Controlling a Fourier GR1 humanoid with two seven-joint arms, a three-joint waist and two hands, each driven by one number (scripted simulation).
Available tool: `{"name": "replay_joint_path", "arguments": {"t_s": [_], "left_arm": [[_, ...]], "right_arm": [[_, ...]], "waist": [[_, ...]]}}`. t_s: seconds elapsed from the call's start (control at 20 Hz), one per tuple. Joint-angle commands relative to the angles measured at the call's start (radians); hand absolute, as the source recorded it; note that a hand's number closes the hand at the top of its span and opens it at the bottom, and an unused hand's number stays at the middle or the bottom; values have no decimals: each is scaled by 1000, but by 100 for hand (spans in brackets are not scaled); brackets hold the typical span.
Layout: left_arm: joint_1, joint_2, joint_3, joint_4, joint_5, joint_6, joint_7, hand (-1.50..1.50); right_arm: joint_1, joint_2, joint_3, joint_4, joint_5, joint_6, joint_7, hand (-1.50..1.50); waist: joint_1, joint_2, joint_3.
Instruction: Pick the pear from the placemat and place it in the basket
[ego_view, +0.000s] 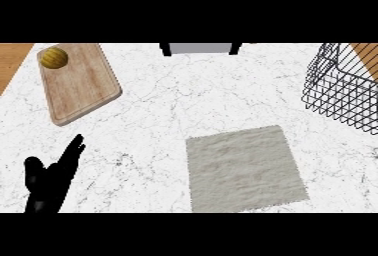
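text: none readable
labels/brands: none on the cutting board (77, 82), the wire basket (341, 92) or the placemat (244, 167)
numbers/signs: none on the marble counter (199, 95)

Counter (184, 95): placemat (244, 167) near front edge; wire basket (341, 87) at right edge; cutting board (77, 80) (round yellowish fruit (54, 57) on it) back-left; left hand (48, 182) front-left, fingers straight.
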Motion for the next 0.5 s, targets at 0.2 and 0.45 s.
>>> {"name": "replay_joint_path", "arguments": {"t_s": [0.2, 0.45], "left_arm": [[-1, -31, -29, 102, -29, 10, 50, 0], [19, -58, -48, 99, -44, 18, 29, 0]], "right_arm": [[39, -115, -115, 101, -77, 96, -56, 150], [132, -115, -147, 158, -96, 32, -184, 150]], "waist": [[15, 17, -13], [23, 20, -13]]}}
